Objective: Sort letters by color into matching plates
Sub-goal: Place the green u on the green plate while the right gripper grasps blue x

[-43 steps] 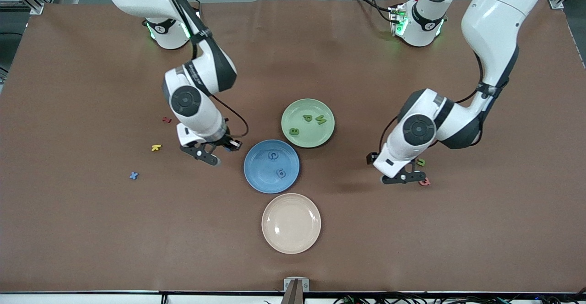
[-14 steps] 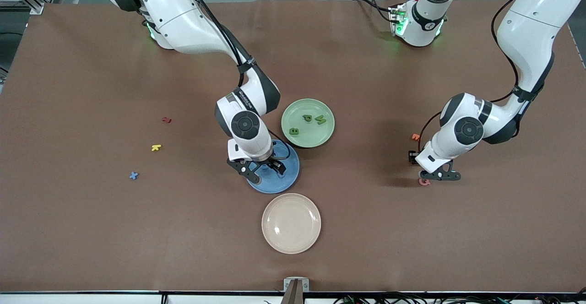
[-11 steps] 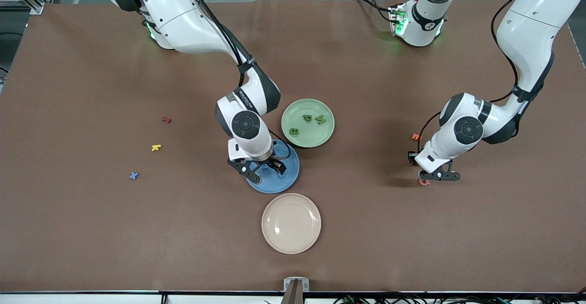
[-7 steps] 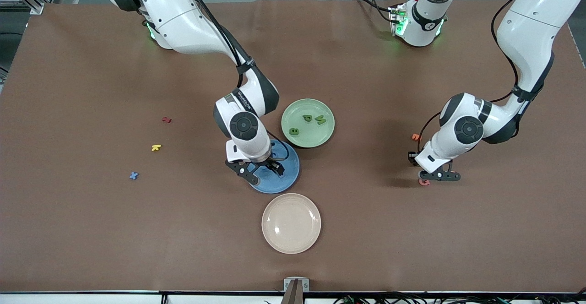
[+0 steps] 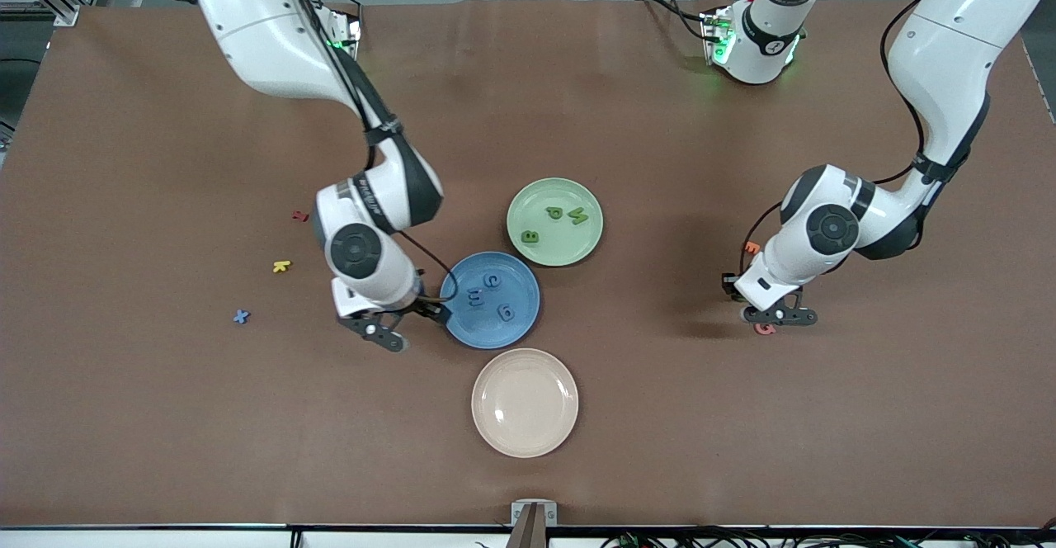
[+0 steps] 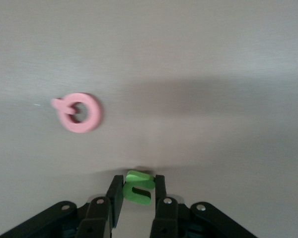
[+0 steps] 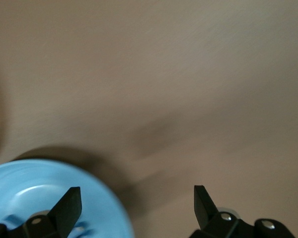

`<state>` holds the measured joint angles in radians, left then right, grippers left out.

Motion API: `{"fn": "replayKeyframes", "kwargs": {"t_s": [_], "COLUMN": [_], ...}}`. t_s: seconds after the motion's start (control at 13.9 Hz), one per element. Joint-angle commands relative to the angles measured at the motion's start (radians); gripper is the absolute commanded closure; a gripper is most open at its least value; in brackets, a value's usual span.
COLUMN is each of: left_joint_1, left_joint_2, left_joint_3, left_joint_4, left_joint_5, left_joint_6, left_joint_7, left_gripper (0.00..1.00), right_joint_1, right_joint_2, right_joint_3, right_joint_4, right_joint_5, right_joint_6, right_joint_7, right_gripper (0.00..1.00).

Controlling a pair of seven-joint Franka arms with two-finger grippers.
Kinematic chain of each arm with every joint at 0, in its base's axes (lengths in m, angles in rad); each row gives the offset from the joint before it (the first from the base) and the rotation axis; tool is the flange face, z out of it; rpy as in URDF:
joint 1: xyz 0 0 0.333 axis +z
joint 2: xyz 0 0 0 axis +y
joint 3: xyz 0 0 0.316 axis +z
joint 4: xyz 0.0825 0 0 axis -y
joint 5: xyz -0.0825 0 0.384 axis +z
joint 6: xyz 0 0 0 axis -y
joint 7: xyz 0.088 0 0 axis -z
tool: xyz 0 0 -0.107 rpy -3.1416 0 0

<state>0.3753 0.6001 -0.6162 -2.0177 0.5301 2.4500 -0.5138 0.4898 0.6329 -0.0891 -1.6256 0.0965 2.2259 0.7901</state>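
In the left wrist view my left gripper (image 6: 137,192) is shut on a small green letter (image 6: 138,187) low over the brown table. The front view puts that gripper (image 5: 779,316) toward the left arm's end, and the letter is hidden there. The green plate (image 5: 577,245) holds three green letters (image 5: 554,214). On the blue plate (image 5: 521,325) lie three blue letters (image 5: 476,294). My right gripper (image 5: 410,323) hangs open and empty at that plate's rim (image 7: 109,208), one finger over the plate and one over the table. A blue letter X (image 5: 240,315) lies on the table toward the right arm's end.
A pink letter (image 5: 765,329) lies right beside the left gripper, also in its wrist view (image 6: 79,112); an orange letter (image 5: 751,247) lies farther from the camera. A cream plate (image 5: 525,402) sits nearest the camera. Yellow (image 5: 281,266) and red (image 5: 300,216) letters lie toward the right arm's end.
The right gripper has drawn back off the blue plate toward its own end, leaving a third blue letter there. The left gripper has shut on the green letter and shifted slightly.
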Motion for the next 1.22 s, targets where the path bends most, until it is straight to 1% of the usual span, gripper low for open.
{"fn": "replayKeyframes", "kwargs": {"t_s": [0.0, 0.14, 0.22, 0.36, 0.5, 0.65, 0.79, 1.0, 1.15], "left_joint_1": [0.002, -0.027, -0.06, -0.161, -0.252, -0.327, -0.412, -0.498, -0.559], "left_joint_2": [-0.023, -0.023, -0.022, -0.016, -0.008, 0.0, 0.019, 0.081, 0.115], "left_joint_3": [-0.089, -0.141, -0.157, -0.16, -0.158, -0.158, -0.155, -0.151, -0.134], "left_joint_4": [0.033, 0.045, 0.057, 0.088, 0.099, 0.112, 0.149, 0.195, 0.227], "left_joint_5": [0.022, 0.022, 0.019, 0.005, 0.002, -0.047, -0.077, -0.079, -0.081], "left_joint_6": [-0.141, -0.209, -0.242, -0.275, -0.276, -0.276, -0.276, -0.276, -0.276], "left_joint_7": [-0.098, -0.184, -0.23, -0.345, -0.48, -0.563, -0.65, -0.736, -0.784], "left_gripper": [0.83, 0.83, 0.83, 0.83, 0.83, 0.83, 0.83, 0.82, 0.83], "right_joint_1": [-0.075, -0.143, -0.184, -0.261, -0.345, -0.399, -0.471, -0.514, -0.525], "right_joint_2": [-0.133, -0.16, -0.162, -0.162, -0.157, -0.151, -0.122, -0.085, -0.064], "right_joint_3": [0.019, 0.019, 0.019, 0.016, 0.017, 0.016, 0.015, 0.015, 0.015], "right_joint_4": [-0.157, -0.197, -0.201, -0.218, -0.267, -0.302, -0.307, -0.306, -0.307], "right_joint_5": [-0.018, -0.032, -0.032, -0.049, -0.061, -0.067, -0.067, -0.067, -0.067], "right_joint_6": [0.008, 0.015, 0.015, 0.038, 0.133, 0.225, 0.282, 0.322, 0.342], "right_joint_7": [-0.127, -0.253, -0.325, -0.47, -0.628, -0.747, -0.866, -0.922, -0.922], "right_gripper": [0.0, 0.0, 0.0, 0.0, 0.0, 0.0, 0.0, 0.0, 0.03]}}
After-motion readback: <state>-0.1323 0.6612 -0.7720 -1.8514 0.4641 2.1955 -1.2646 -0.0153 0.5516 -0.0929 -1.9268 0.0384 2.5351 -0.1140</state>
